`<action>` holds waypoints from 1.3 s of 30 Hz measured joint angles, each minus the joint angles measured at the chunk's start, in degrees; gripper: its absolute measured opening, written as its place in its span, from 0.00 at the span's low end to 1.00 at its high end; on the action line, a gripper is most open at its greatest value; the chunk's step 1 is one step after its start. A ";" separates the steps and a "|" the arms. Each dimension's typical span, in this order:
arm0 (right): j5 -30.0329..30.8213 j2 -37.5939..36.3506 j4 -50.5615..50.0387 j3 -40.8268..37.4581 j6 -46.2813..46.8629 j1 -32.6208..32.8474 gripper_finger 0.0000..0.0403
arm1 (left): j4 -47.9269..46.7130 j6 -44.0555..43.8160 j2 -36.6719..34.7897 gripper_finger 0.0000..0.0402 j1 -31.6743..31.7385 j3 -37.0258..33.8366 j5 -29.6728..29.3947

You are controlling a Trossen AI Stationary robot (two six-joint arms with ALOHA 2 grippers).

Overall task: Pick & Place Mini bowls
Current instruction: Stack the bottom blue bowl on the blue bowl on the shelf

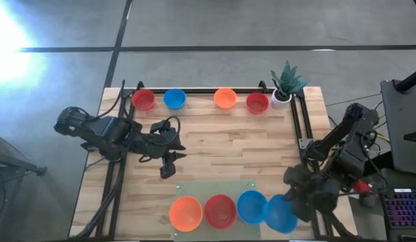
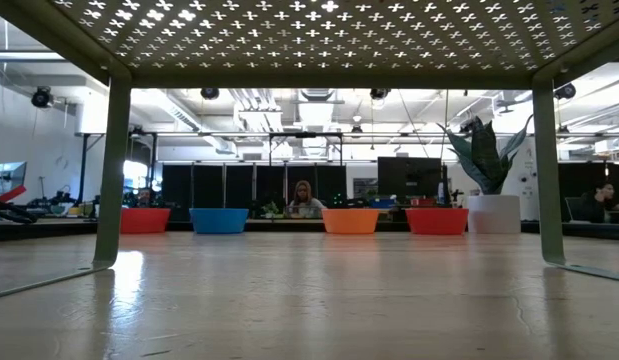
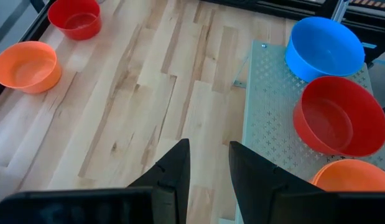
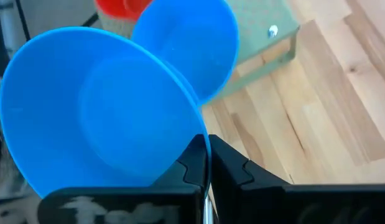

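Observation:
Four mini bowls stand along the table's far edge: red (image 1: 143, 99), blue (image 1: 174, 99), orange (image 1: 225, 98) and red (image 1: 257, 103). Orange (image 1: 185, 213), red (image 1: 220, 210) and blue (image 1: 251, 206) bowls sit base down on a raised perforated plate (image 1: 214, 187) at the near edge. My right gripper (image 1: 293, 199) is shut on another blue bowl (image 1: 280, 214) just off the plate's right end. My left gripper (image 1: 169, 163) hovers over bare wood left of centre, open by a narrow gap and holding nothing. A ninth bowl does not show. My right gripper (image 4: 208, 163) pinches the held blue bowl's rim (image 4: 193, 127), one finger (image 4: 191, 163) on the inner side and the other (image 4: 232, 169) on the outer side. The bowl is tilted on edge, its hollow (image 4: 99, 118) facing the wrist camera. It appears lifted clear beside the plate's blue bowl (image 4: 198, 43).
A small white pot with a green plant (image 1: 283, 87) stands at the far right corner beside the red bowl. Black rails (image 1: 296, 121) run along the table's far, left and right sides. Bare wood (image 1: 234, 148) lies between the far row and the plate. People sit in the room beyond.

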 joint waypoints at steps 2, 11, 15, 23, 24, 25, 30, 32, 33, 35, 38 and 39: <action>0.00 0.02 0.12 0.19 0.40 -1.90 0.02 | 0.00 0.00 0.00 0.26 0.00 0.00 0.00; -4.25 0.06 1.52 0.19 2.28 -9.90 0.02 | -0.01 0.00 0.00 0.26 0.00 0.00 0.02; -5.88 0.06 2.31 0.19 2.62 -11.33 0.02 | -0.02 0.94 0.00 0.26 0.02 0.00 0.05; -7.10 0.06 2.24 0.07 7.23 -11.50 0.02 | -0.02 1.18 0.00 0.26 0.02 0.00 0.29; -7.09 0.14 2.22 0.06 7.79 -11.50 0.02 | 0.00 1.18 0.00 0.26 0.00 0.00 0.29; -7.09 0.42 2.21 0.06 8.56 -11.51 0.02 | 0.00 1.18 0.00 0.26 0.00 0.00 0.29; -7.97 2.26 2.14 0.00 11.09 -11.69 0.02 | 0.00 1.49 0.00 0.26 0.02 0.00 0.27; -9.48 2.83 2.17 0.02 11.67 -11.87 0.02 | 0.00 1.60 0.00 0.26 0.00 0.00 0.26; -9.97 2.95 2.16 0.02 11.88 -11.87 0.02 | 0.00 1.60 0.00 0.26 0.00 0.00 0.26; -10.08 3.12 2.17 0.02 12.11 -11.86 0.02 | 0.02 1.60 0.00 0.26 0.00 0.00 0.26; -10.07 3.10 2.12 0.02 12.31 -11.85 0.02 | 0.02 1.60 0.00 0.26 0.00 0.00 0.26; -10.05 3.10 2.12 0.02 12.34 -11.85 0.02 | 0.00 1.62 0.00 0.26 0.01 0.00 0.26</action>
